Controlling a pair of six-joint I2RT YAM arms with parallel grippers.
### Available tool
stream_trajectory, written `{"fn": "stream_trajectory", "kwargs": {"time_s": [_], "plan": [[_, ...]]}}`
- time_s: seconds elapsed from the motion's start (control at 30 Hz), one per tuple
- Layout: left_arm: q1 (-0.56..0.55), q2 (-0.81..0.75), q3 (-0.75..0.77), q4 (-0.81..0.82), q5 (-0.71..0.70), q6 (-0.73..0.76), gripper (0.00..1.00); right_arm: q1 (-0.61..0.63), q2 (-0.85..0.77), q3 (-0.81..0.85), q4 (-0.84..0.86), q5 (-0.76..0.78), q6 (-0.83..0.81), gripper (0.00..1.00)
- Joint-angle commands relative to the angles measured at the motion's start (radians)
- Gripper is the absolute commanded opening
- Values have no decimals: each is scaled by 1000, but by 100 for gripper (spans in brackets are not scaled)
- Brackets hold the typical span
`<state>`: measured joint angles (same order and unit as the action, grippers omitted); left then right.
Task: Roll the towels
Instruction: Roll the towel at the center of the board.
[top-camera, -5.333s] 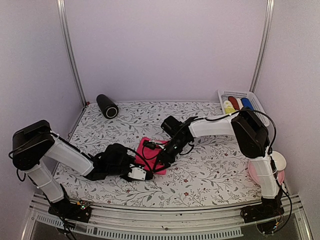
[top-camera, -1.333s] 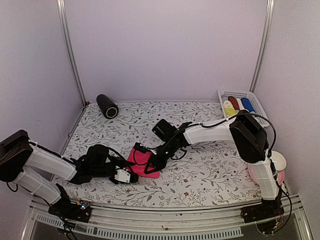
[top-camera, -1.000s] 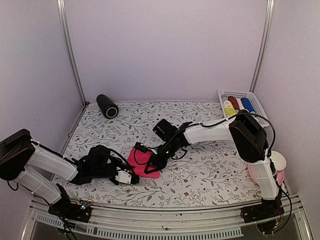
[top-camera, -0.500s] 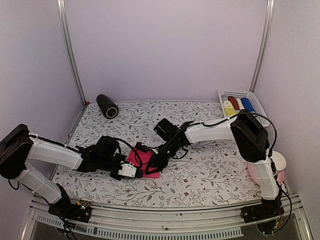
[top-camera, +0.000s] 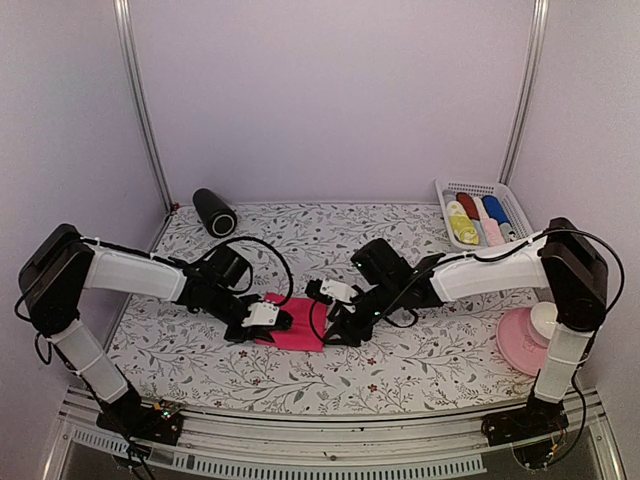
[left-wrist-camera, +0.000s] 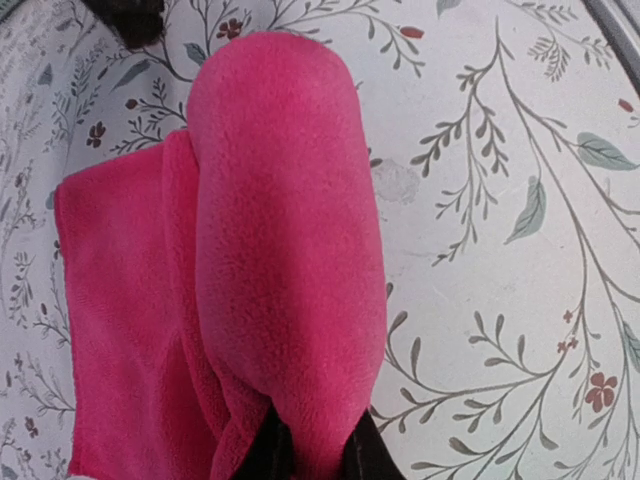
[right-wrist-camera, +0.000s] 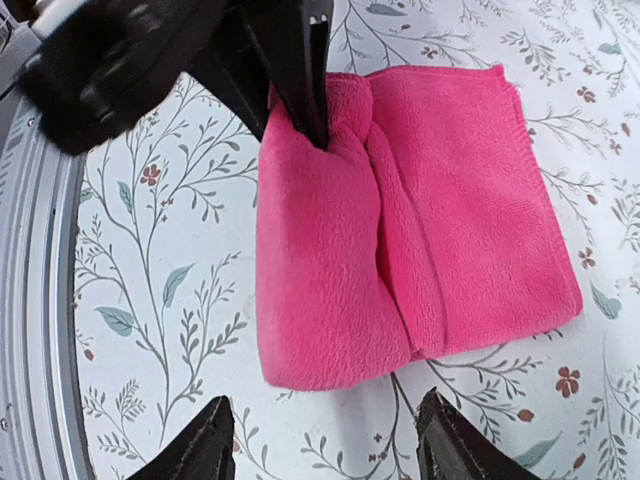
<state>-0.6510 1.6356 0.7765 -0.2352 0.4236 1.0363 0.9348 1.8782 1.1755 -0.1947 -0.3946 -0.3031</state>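
1. The towel (top-camera: 295, 333) is lying on the surface (top-camera: 430, 350) toward 6 o'clock, just left of the middle. Half a second ago it was sitting bunched under both end effectors. Now it is lying flatter, with one long edge curled into a thick roll and the rest resting flat beside it.
2. The left end effector (top-camera: 272, 320) is reaching in from 9 o'clock, its fingers (left-wrist-camera: 268, 455) clamping together on one end of that roll. Its arm is stretching about as far across the surface as before.
3. The right end effector (top-camera: 335, 318) is no longer touching the towel. It is sitting back at the towel's 3 o'clock side with its fingers (right-wrist-camera: 205, 445) standing apart and nothing between them, where earlier it was down on the cloth.
4. The right arm is sitting higher and farther toward 3 o'clock. The basket (top-camera: 445, 188) at 2 o'clock is now showing all its rolls (top-camera: 460, 222), yellow, red, pale pink and blue. The plate (top-camera: 515, 350) at 4 o'clock is also showing more.
5. The cylinder (top-camera: 213, 212) at 10 o'clock is staying where it was.
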Motion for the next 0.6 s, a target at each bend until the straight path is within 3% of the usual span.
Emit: {"fn": "stream_trajectory", "kwargs": {"time_s": [0.0, 0.17, 0.33, 0.57], "plan": [[28, 100, 27, -183, 37, -18, 4, 8, -131, -158, 275, 89, -69, 62], [47, 143, 70, -230, 62, -20, 4, 82, -137, -225, 373, 215, -176, 62], [82, 185, 146, -326, 130, -6, 4, 170, -45, -166, 376, 362, -281, 63], [99, 239, 210, -395, 131, -8, 4, 222, 45, -86, 374, 411, -341, 62]]}}
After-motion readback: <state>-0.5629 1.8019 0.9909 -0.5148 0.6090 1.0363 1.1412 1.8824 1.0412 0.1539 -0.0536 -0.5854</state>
